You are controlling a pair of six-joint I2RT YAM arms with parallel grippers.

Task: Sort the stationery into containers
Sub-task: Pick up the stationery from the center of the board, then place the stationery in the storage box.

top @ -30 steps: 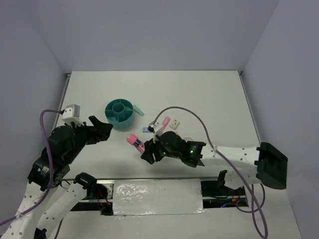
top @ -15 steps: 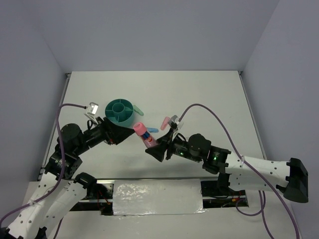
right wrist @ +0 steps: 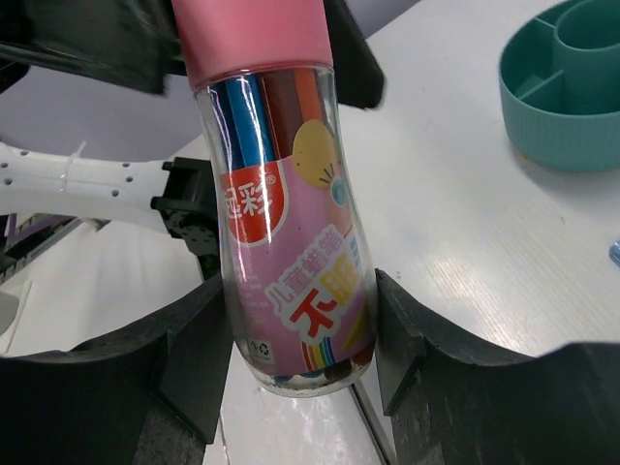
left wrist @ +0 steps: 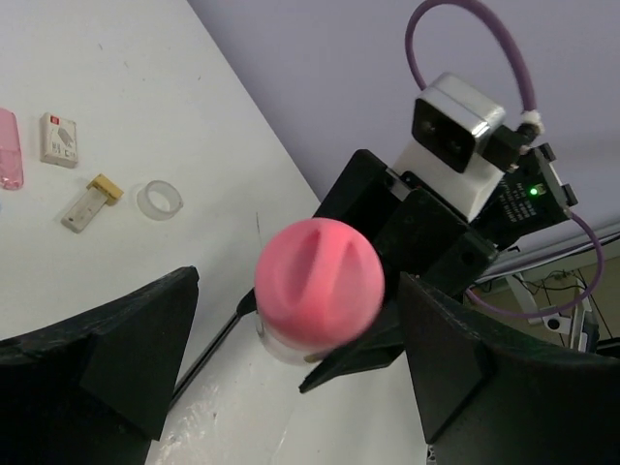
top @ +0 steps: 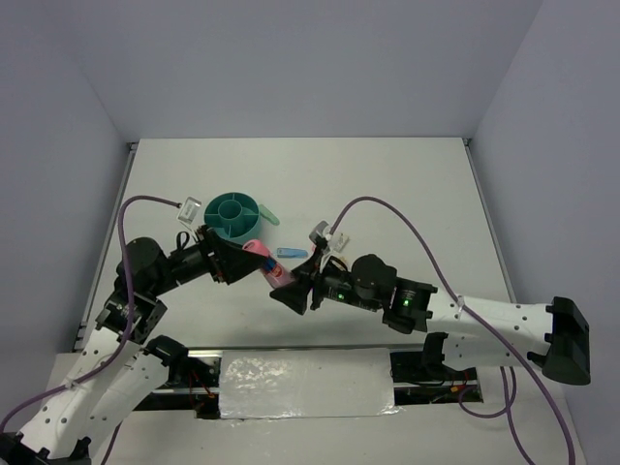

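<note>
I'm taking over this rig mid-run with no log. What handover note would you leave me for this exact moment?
Right hand: shut on the pink-capped bottle, held above the table.
Left hand: open, fingers either side of the bottle's pink cap, not gripping.
Teal organiser: on the table, nothing seen in the compartments in view.
Loose on the table: green piece beside the organiser, blue piece, pink piece, white block, beige piece, tape ring.
Done: nothing visibly sorted.
Left: the bottle and all six loose items. A hand-to-hand pass looks likely next.
</note>
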